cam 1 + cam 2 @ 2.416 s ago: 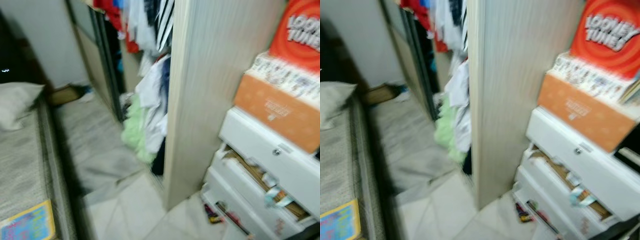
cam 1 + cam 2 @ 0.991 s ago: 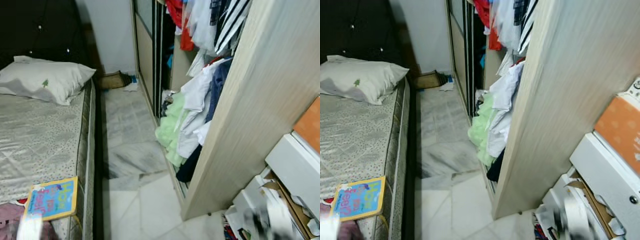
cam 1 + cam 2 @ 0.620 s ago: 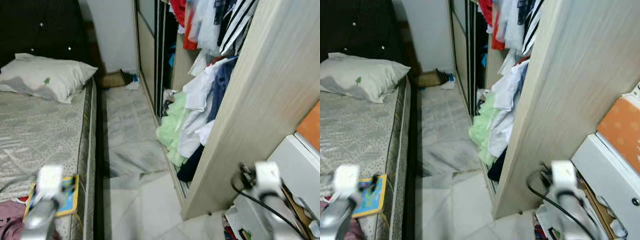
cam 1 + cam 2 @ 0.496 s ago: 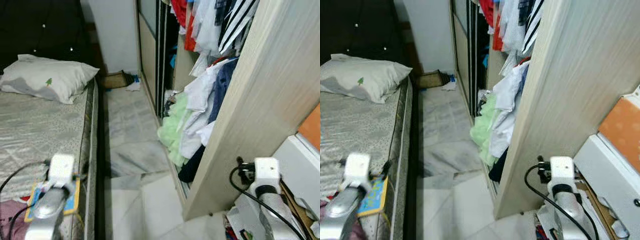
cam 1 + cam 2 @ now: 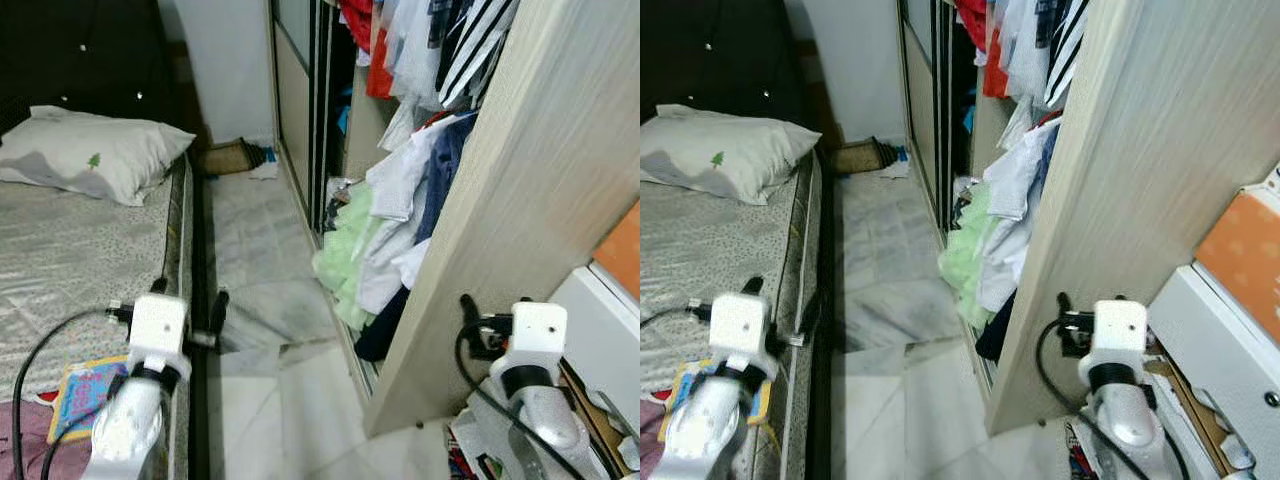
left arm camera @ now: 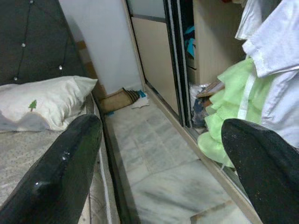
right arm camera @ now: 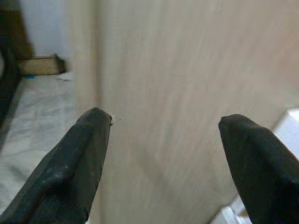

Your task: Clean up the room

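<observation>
Clothes spill out of the open wardrobe: a pale green garment [image 5: 345, 262], a white shirt [image 5: 395, 195] and a dark blue piece hang down to the floor. A colourful book [image 5: 85, 385] lies near the bed's edge, beside a pink cloth [image 5: 25, 440]. My left gripper [image 6: 161, 158] is open and empty, held over the bed's edge and pointing down the aisle toward the green garment [image 6: 233, 121]. My right gripper [image 7: 163, 149] is open and empty too, close in front of the wardrobe's wooden side panel [image 7: 177, 84].
The bed [image 5: 70, 250] with a white pillow [image 5: 90, 155] bounds the left side. A narrow marble-floored aisle [image 5: 250, 250] runs between bed and wardrobe. A brown item [image 5: 232, 157] lies at its far end. White drawers [image 5: 600, 320] with clutter stand at the right.
The camera has swung left, away from the drawers and toward the bed. Both arms have come up into view and reached forward; the left one now partly covers the book.
</observation>
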You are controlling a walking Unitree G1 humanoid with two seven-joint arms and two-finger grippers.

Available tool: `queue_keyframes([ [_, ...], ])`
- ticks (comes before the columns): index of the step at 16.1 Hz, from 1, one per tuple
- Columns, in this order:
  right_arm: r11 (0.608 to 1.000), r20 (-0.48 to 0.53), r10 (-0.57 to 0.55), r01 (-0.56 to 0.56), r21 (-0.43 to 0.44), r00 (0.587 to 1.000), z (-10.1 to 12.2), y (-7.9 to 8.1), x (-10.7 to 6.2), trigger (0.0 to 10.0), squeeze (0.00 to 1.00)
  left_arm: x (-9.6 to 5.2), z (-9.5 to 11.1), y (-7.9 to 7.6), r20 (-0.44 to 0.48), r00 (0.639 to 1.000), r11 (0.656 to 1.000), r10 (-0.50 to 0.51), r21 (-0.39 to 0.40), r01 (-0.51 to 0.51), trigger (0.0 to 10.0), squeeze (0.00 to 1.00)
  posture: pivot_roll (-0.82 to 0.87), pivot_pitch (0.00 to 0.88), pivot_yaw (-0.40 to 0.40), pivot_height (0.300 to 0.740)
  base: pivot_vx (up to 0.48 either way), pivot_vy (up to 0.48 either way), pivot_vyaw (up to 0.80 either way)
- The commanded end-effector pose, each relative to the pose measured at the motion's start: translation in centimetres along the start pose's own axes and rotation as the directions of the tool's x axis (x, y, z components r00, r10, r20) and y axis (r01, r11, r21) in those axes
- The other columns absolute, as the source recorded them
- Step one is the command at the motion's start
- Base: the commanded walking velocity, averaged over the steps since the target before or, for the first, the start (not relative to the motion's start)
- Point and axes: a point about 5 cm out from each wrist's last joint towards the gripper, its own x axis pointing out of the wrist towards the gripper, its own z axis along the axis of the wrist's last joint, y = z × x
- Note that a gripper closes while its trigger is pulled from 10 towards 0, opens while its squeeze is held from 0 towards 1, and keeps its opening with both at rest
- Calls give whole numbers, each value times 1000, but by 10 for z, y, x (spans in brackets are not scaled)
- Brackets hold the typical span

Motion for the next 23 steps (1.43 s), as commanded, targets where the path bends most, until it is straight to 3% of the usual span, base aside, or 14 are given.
queue_keyframes([
  [1, 1000, 6, 19, -19, -9, 1000, 3, 3, -1, 10000, 0, -2, 5, 1, 27, 1000, 1000, 12, 6, -12, 10000, 0, -106, 0, -14, 740, 0, 0, 0],
  [5, 999, -57, 33, -32, 17, 998, -2, 10, -7, 10000, 0, -7, 8, -9, 38, 999, 1000, -25, 13, 24, 10000, 0, -116, 0, -4, 740, 0, 0, 800],
  [12, 999, -51, 31, -30, 11, 998, 4, 5, -5, 10000, 0, 1, 17, -17, 50, 998, 999, -49, -12, 50, 10000, 0, -121, 0, -6, 740, 0, 0, 800],
  [18, 998, -47, 58, -57, 15, 997, 4, 6, -8, 10000, 0, -5, 24, -19, 79, 996, 999, -47, -3, 48, 10000, 0, -114, 0, -12, 740, 0, 0, 783],
  [21, 998, -66, 53, -54, -15, 996, 0, -3, -21, 10000, 0, -18, 19, -15, 39, 998, 999, -49, -5, 50, 10000, 0, -118, 0, -9, 740, 0, 0, 0],
  [23, 996, -76, 60, -64, -56, 995, -1, -10, -35, 10000, 0, -35, 16, -6, 12, 999, 999, -36, 22, 36, 10000, 0, -118, 0, -6, 740, 0, 0, 0],
])
